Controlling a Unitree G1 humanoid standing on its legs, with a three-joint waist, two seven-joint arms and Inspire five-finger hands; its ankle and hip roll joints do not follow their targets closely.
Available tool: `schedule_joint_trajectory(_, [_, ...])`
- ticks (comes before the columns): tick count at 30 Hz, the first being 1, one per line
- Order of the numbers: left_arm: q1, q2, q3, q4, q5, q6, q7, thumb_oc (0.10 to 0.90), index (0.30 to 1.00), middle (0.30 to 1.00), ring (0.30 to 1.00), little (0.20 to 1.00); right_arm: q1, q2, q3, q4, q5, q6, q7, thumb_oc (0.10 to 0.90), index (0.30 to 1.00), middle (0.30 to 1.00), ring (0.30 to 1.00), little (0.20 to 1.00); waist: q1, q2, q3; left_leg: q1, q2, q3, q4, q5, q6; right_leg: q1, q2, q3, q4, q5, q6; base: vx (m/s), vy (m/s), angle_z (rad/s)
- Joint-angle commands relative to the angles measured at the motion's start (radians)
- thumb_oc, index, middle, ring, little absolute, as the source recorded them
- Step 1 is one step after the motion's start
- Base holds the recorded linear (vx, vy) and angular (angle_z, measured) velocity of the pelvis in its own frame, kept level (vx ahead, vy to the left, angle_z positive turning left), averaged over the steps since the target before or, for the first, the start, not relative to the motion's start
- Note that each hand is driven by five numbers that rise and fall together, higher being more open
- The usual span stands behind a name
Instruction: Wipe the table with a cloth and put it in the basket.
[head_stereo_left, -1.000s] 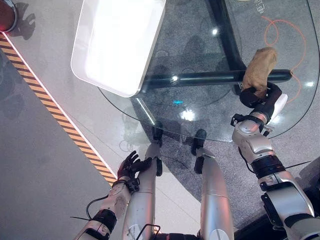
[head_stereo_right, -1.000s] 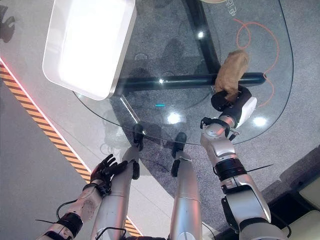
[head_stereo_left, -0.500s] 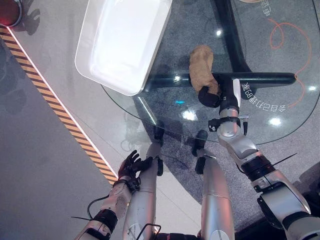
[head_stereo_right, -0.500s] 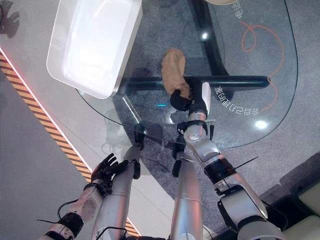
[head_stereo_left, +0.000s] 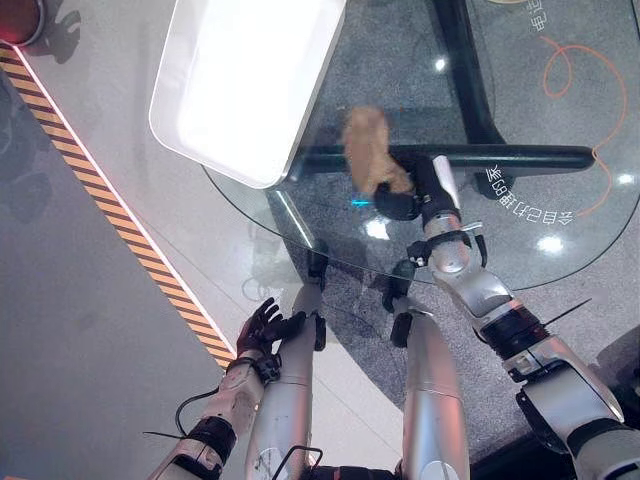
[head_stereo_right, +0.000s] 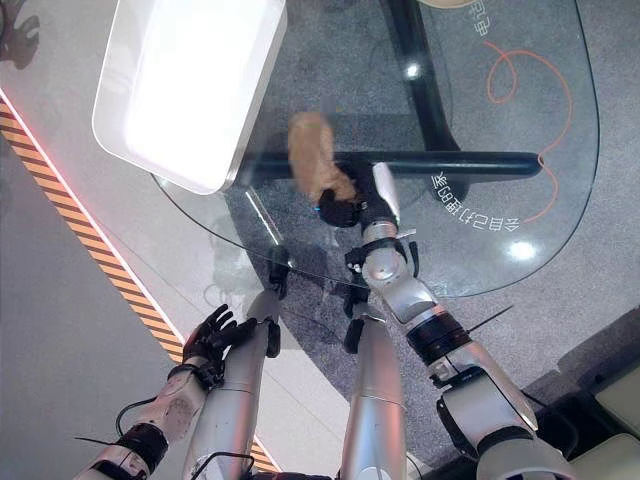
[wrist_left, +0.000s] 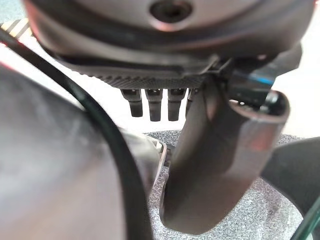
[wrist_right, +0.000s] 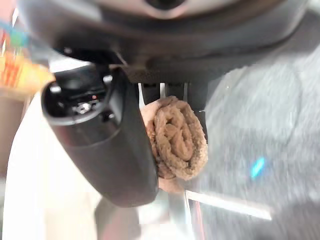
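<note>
Right hand (head_stereo_left: 400, 205) clamped on the brown cloth (head_stereo_left: 368, 150), which lies on the glass table (head_stereo_left: 560, 270) just beside the white basket (head_stereo_left: 250, 80). Left hand (head_stereo_left: 262, 328) hangs below the table edge, fingers relaxed.

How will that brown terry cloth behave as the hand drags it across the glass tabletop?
Likely floppy: the brown terry cloth sticks out past the right hand in a roll, held at one end. Probably light, since one hand carries it. It should slide easily on the smooth glass tabletop, folding rather than rolling.
</note>
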Motion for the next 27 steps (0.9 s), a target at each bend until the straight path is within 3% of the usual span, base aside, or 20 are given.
schedule_joint_trajectory(1, [0.045,-0.034,-0.042,-0.002,0.016,0.001,-0.011,0.8,0.9,0.9,0.9,0.9,-0.023,0.023,0.056,-0.174,-0.025,-0.086,0.083,0.1,0.3,0.3,0.3,0.2,-0.002,0.032,-0.018,-0.035,-0.063,0.088,0.194,-0.193,0.022,0.004,0.024,-0.04,-0.222,0.165,0.043,0.01,-0.003,0.07])
schedule_joint_trajectory(14, [0.049,-0.015,-0.055,-0.014,-0.005,0.018,-0.007,0.8,0.9,0.9,0.9,0.9,-0.018,-0.022,0.05,-0.222,0.027,-0.136,0.042,0.1,0.3,0.3,0.3,0.2,-0.003,0.034,-0.018,-0.043,-0.056,0.089,0.201,-0.193,0.024,-0.01,0.02,-0.04,-0.209,0.165,0.046,0.0,-0.002,0.03])
schedule_joint_trajectory(25, [0.057,-0.015,-0.051,-0.019,-0.01,0.014,0.004,0.8,0.9,0.9,0.9,0.9,0.019,-0.031,-0.064,-0.212,0.046,-0.147,-0.124,0.1,0.3,0.3,0.3,0.2,-0.019,0.03,-0.018,-0.046,-0.049,0.093,0.209,-0.201,0.027,-0.021,0.023,-0.031,-0.2,0.17,0.046,0.01,0.0,0.0])
schedule_joint_trajectory(27, [0.079,-0.017,-0.055,-0.018,-0.011,0.011,0.005,0.8,0.9,0.9,0.9,0.9,0.04,-0.031,-0.081,-0.208,0.04,-0.138,-0.16,0.1,0.3,0.3,0.3,0.2,-0.016,0.032,-0.018,-0.014,-0.044,0.089,0.219,-0.236,0.022,0.008,0.029,-0.024,-0.186,0.139,0.055,0.06,-0.004,0.0])
